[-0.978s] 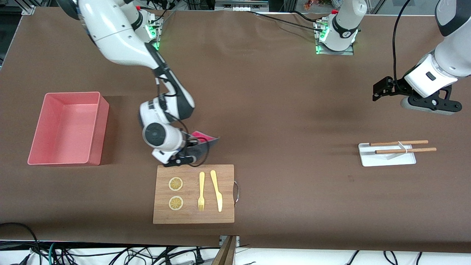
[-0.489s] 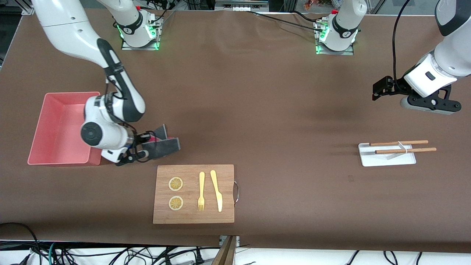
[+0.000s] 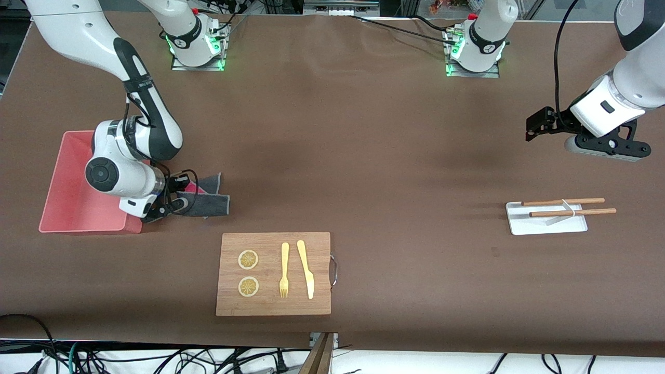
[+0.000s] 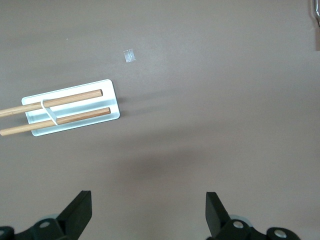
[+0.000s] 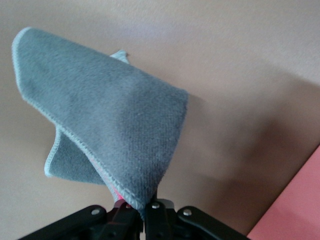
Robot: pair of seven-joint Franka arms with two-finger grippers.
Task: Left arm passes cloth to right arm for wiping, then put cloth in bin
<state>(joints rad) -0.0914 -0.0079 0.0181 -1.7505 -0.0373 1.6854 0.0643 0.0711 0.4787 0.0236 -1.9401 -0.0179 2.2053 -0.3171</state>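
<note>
My right gripper (image 3: 179, 195) is shut on the cloth (image 3: 210, 200), held just above the table beside the bin (image 3: 67, 182). The cloth hangs from the jaws with its dark grey face out and a little magenta-pink showing; in the right wrist view the cloth (image 5: 100, 130) fills the middle, pinched at the right gripper (image 5: 142, 205), with a corner of the bin (image 5: 295, 210) at the edge. The bin is a salmon-pink tub at the right arm's end of the table. My left gripper (image 3: 537, 124) is open and empty, up in the air near the white tray (image 3: 545, 221); in the left wrist view its fingertips (image 4: 80, 210) stand wide apart.
A wooden cutting board (image 3: 274, 274) with two lemon slices, a yellow fork and a yellow knife lies nearer to the front camera than the cloth. The white tray (image 4: 72, 107) bears two wooden chopsticks (image 3: 569, 206) at the left arm's end.
My right gripper has carried the cloth from beside the cutting board toward the right arm's end of the table, up to the bin. The left arm has not moved.
</note>
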